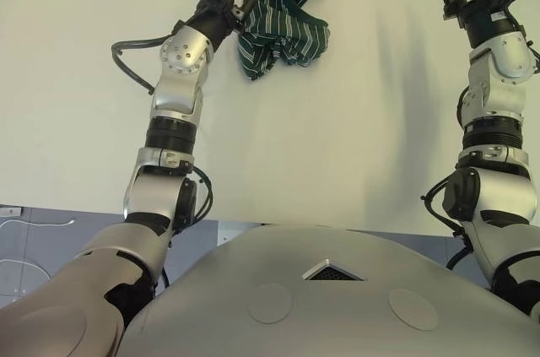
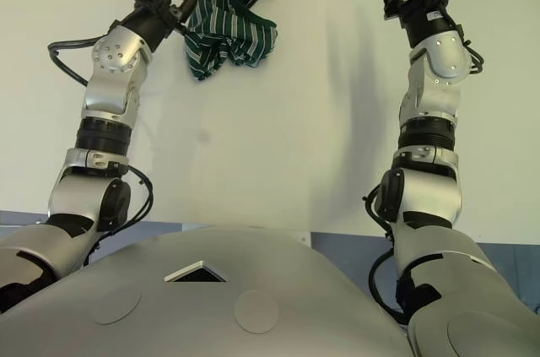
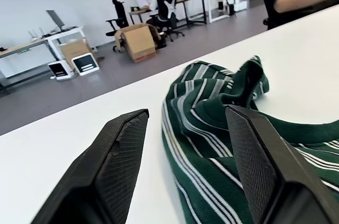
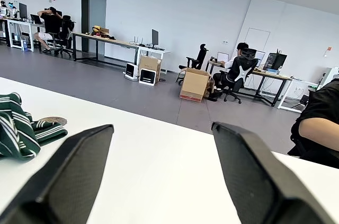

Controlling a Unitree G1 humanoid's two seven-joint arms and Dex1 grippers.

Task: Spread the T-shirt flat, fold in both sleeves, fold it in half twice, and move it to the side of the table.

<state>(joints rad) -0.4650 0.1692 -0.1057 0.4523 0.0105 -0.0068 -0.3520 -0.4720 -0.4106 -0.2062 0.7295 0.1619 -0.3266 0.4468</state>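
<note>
A plain white table is seen stretching away from its near edge, and its nearer half is left bare. Farther in, towards the far edge, a dark green T-shirt with thin white stripes is found lying crumpled in a loose heap, nothing of it spread flat or folded. It is placed short of the far edge, nearer the left arm's side than the right's.

The left gripper is held low at the left edge of the heap with its jaws parted; striped cloth is seen between the two black fingers, but nothing is clamped, and contact with the fabric cannot be judged.

The right gripper is held well apart from the shirt over the right part of the table, its jaws spread wide and nothing between them.

Beyond the far edge, a grey office floor, a brown cardboard box and work desks can be made out.
</note>
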